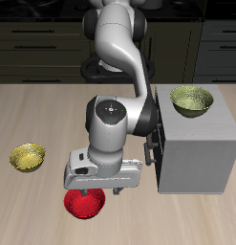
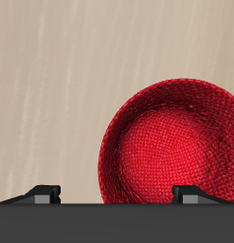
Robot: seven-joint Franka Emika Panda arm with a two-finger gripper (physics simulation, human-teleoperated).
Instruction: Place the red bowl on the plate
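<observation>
Gripper [image 1: 94, 188], exterior view: hanging over the red bowl [image 1: 86, 204], which is sitting upright, round and matte, near the grey box [image 1: 196, 153]. Wrist view: fingers [image 2: 41, 195] standing apart, bowl [image 2: 175, 147] showing a speckled, woven-looking inside on streaked tan table [image 2: 52, 85].

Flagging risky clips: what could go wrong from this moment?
1. The end effector sits off-centre over the red bowl; a rim pinch may slip or tip it.
2. No plate shows in either view, so the carry direction is unconfirmed.
3. The grey box stands close beside the arm; a swing could clip it.
</observation>
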